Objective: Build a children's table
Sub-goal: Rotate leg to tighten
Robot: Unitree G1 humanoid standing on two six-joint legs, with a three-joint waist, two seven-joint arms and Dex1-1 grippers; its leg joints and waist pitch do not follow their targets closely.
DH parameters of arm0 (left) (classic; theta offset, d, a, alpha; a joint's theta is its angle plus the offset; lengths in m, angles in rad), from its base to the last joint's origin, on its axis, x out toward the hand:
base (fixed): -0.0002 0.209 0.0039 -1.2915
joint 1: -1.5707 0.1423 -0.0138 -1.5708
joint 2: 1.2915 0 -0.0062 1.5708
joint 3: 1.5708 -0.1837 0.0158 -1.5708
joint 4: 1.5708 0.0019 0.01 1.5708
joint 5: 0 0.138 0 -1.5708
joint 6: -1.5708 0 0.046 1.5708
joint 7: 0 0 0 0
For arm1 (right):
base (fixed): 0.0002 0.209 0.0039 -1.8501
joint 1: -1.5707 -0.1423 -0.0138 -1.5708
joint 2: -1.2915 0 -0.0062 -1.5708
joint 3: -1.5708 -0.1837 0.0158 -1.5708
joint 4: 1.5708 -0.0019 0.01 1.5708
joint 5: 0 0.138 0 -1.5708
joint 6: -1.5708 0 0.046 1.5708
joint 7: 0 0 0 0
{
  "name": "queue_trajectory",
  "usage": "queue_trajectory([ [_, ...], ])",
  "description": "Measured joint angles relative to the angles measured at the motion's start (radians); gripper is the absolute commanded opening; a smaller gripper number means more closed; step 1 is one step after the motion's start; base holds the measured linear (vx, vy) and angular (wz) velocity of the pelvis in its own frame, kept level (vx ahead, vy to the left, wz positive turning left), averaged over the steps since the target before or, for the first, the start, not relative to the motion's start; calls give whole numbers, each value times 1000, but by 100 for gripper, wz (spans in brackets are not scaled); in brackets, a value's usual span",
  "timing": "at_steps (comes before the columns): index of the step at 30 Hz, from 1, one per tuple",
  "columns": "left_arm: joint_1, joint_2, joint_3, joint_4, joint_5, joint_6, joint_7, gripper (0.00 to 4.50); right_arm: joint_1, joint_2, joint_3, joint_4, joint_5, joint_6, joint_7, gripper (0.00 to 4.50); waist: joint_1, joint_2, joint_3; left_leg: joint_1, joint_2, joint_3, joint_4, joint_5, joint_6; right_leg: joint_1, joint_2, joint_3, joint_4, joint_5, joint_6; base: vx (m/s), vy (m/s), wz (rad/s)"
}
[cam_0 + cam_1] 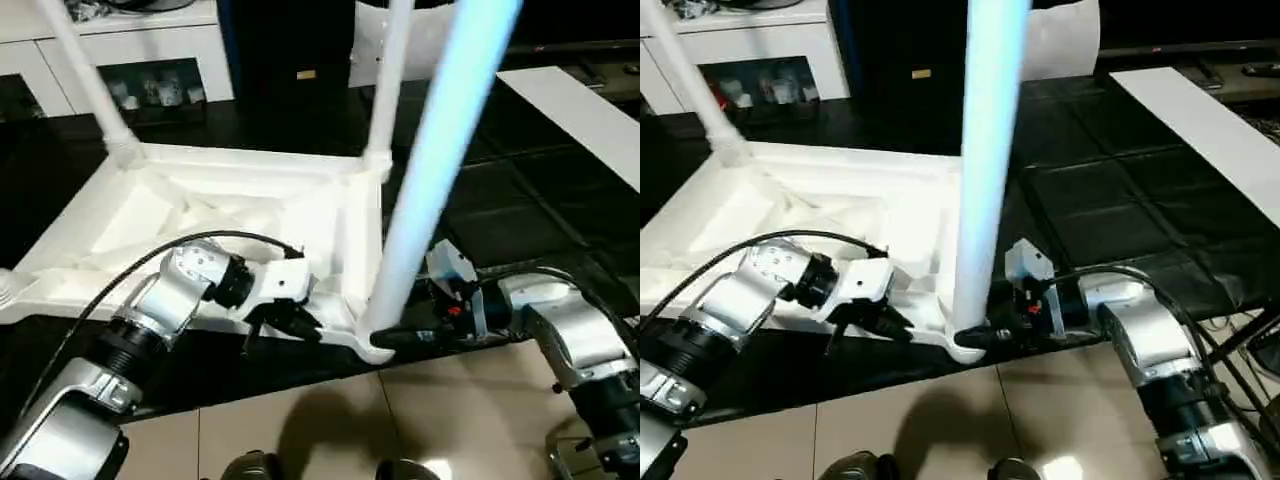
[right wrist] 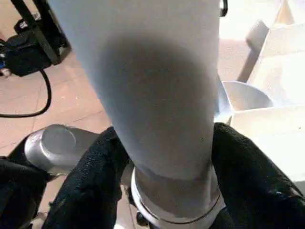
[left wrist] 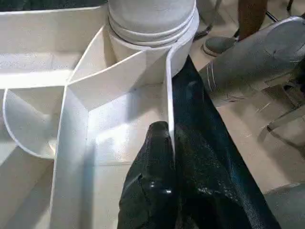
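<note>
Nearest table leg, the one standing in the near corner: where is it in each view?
Left eye: nearest leg rises from lower centre, leaning up to the right.
Right eye: centre, nearly upright.
Left wrist: its base, top centre.
Right wrist: close up, across the middle.
Shared landmark: the round corner socket it stands in.

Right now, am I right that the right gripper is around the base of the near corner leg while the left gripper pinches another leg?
Not quite. The left gripper is shut on the table top's side wall, not on a leg, as the left wrist view shows. The rest holds: the right gripper has its fingers around the base of the near corner leg.
</note>
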Motion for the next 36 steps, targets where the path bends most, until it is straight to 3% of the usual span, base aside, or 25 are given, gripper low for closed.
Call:
queue_trajectory([
  [3,-1,1,0,1,-4,-7,-10,0,-7,-3,1,4,1,-1,14,218,2,0,0,0,0,0,0,0,0,0,0,0,0,0,0,0,0,0],
  [14,-8,-7,5,3,-19,29,-12,0,-6,17,-6,-5,17,26,5,201,4,0,0,0,0,0,0,0,0,0,0,0,1,0,0,0,0,0],
  [19,-30,-39,56,19,18,171,134,0,15,125,-85,-19,-3,105,-254,201,-17,0,0,1,0,-1,0,1,-1,-2,0,-1,1,-3,4,0,0,0],
  [27,-67,-193,119,53,84,363,453,0,-33,364,-212,8,-110,191,-773,201,-87,-1,0,1,0,-1,2,1,-2,-8,1,0,-1,-3,5,0,0,0],
  [29,-84,-251,143,88,90,390,548,0,-61,430,-241,40,-139,182,-918,201,-91,-1,0,1,0,-2,1,1,-2,-8,1,-1,-1,-3,5,0,0,0],
  [31,-93,-303,162,108,90,404,632,0,-82,476,-275,71,-151,160,-1025,257,-90,-1,-1,0,0,-2,1,1,-2,-9,1,-1,-2,-3,5,0,0,0],
  [35,-94,-359,178,116,89,410,712,0,-94,528,-329,83,-141,133,-1101,280,-82,-1,-1,-1,-1,-2,-1,-1,-1,-9,1,-1,-2,2,-2,0,0,0],
  [36,-94,-360,179,116,89,410,720,0,-95,528,-329,83,-137,131,-1102,307,-79,0,-1,-1,-1,-2,-1,-2,-1,-9,1,-1,-2,2,-3,0,0,0],
])
